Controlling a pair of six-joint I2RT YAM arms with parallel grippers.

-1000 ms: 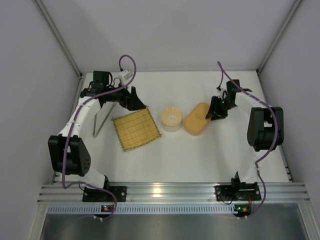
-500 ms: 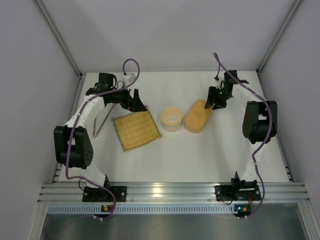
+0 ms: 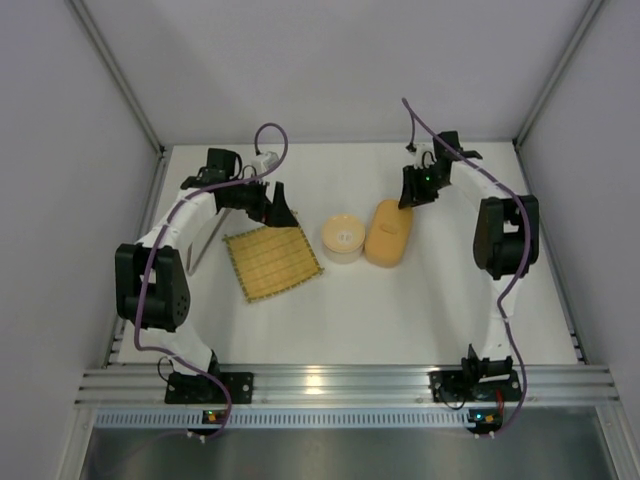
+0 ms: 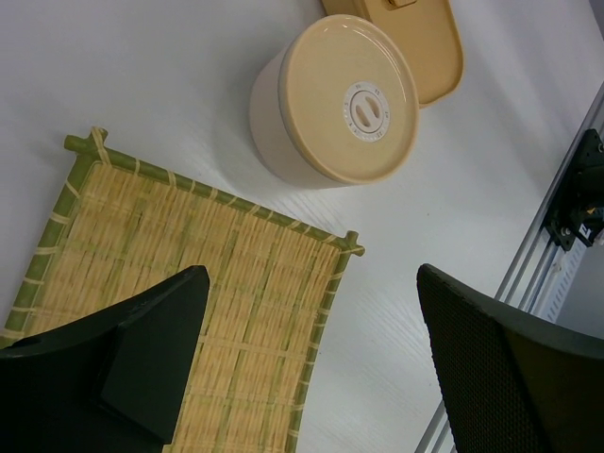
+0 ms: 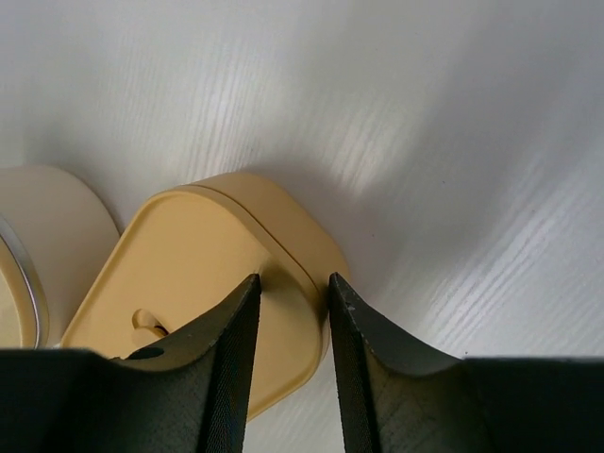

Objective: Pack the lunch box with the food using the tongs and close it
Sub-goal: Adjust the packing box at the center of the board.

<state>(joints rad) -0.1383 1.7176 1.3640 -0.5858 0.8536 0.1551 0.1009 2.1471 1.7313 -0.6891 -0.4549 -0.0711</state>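
The tan-orange lunch box point(image 3: 388, 236) lies lid-on at mid-table, its long axis running nearly front to back; its lid edge also shows in the left wrist view point(image 4: 429, 47). My right gripper point(image 3: 412, 190) is at its far end. In the right wrist view the narrow jaws point(image 5: 293, 283) straddle that end's rim point(image 5: 189, 264), one finger on the lid and one outside the wall, closing on it. My left gripper point(image 3: 270, 205) hangs wide open and empty point(image 4: 313, 283) over the mat's far corner. The slim tongs point(image 3: 200, 250) lie left of the mat. No food shows.
A square woven bamboo mat point(image 3: 272, 260) lies left of centre, also under the left gripper point(image 4: 189, 245). A round cream container with a lid point(image 3: 343, 238) stands between the mat and the lunch box point(image 4: 340, 94). Grey walls close the back and sides.
My right gripper has moved toward the back and to the left at the box's far end, its jaws narrowing. The box has swung from tilted to nearly upright. The left gripper has drifted slightly right.
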